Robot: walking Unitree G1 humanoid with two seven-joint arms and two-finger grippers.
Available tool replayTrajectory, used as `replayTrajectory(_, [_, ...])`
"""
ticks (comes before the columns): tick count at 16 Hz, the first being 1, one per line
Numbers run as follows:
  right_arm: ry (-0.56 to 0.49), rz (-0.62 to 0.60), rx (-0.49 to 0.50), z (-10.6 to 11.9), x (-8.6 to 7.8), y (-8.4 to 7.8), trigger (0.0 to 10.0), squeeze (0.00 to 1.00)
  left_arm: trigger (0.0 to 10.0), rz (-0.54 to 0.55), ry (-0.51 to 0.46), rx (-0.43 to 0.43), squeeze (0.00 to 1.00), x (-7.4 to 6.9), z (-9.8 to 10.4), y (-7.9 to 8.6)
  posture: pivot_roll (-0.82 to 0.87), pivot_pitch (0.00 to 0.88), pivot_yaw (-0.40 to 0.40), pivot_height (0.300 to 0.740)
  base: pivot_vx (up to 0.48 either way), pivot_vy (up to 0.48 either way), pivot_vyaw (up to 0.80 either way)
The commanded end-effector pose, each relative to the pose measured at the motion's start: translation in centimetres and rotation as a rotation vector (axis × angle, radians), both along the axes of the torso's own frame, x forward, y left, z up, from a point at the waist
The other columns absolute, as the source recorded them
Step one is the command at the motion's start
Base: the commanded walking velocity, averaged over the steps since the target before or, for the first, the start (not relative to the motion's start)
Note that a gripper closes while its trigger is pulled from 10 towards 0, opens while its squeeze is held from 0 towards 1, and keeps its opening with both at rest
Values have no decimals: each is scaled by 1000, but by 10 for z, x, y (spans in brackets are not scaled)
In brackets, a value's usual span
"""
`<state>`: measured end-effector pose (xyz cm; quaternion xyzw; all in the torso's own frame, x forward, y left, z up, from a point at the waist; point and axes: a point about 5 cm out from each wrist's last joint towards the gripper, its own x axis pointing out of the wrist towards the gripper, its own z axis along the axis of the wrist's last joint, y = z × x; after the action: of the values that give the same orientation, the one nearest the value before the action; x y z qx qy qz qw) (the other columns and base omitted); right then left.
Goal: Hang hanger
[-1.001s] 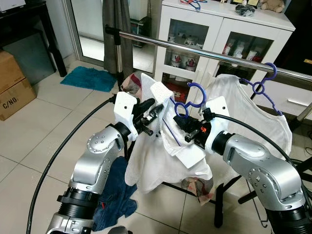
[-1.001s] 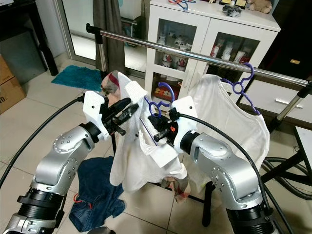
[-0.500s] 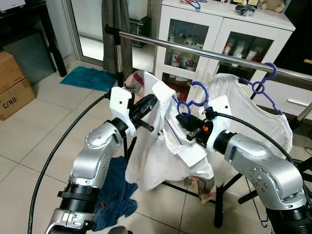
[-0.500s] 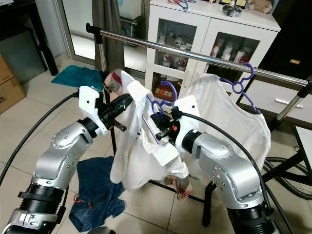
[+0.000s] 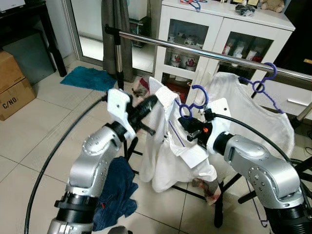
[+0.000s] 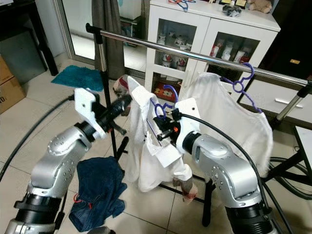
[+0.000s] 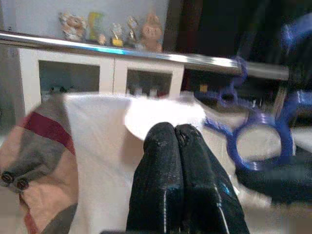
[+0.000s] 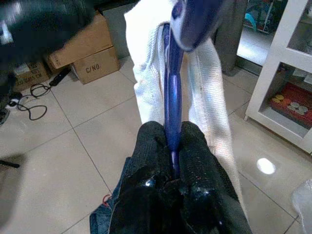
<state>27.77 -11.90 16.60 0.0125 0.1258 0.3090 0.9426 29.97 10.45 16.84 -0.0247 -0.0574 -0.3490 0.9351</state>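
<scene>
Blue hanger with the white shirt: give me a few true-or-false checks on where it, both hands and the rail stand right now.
1. The right hand is shut on the blue hanger. True.
2. That hanger's hook is already over the rail. False: it sits below the rail, not yet hung.
3. The left hand is wide open. False: its fingers are shut, against the white shirt.
4. A second hanger with a white garment hangs on the rail. True.
5. Blue clothing lies on the floor. True.
</scene>
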Motion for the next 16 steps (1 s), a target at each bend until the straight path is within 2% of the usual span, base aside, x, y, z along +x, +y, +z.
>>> replayTrajectory(1, [-33,-15,33,10,5,-4,10000,0,10000,0,-47,84,631,-1,1,-6,69,0,-73,740,0,0,0])
replayTrajectory(2, [-27,-4,58,11,4,-2,10000,0,10000,43,-78,196,1000,2,-4,-5,68,0,-68,740,0,0,0])
replayTrajectory(3, [-19,15,76,11,3,-1,10000,0,10000,122,-99,252,1000,7,-5,-2,66,0,-64,740,0,0,0])
replayTrajectory(4, [-5,41,90,9,2,0,10000,0,10000,199,-110,251,1000,12,-3,1,66,0,-64,740,0,0,0])
replayTrajectory(5, [9,58,108,9,1,1,10000,0,10000,223,-138,268,1000,14,-1,1,65,0,-65,740,0,0,0])
replayTrajectory(8, [29,92,180,12,0,4,10000,0,10000,202,-207,271,1000,11,4,-10,66,0,-71,740,0,0,0])
replayTrajectory(9, [30,97,180,12,0,5,10000,0,10000,170,-207,244,1000,10,3,-15,66,0,-71,740,0,0,0])
replayTrajectory(11, [31,117,179,13,-1,7,10000,0,10000,127,-174,219,1000,9,-2,-24,66,0,-74,740,0,0,0])
replayTrajectory(13, [30,125,179,14,-1,8,10000,0,10000,117,-148,207,1000,9,-4,-26,62,0,-73,740,0,0,0])
replayTrajectory(16, [30,137,172,16,-2,7,10000,0,10000,99,-58,138,1000,7,-9,-30,60,0,-70,740,0,0,0])
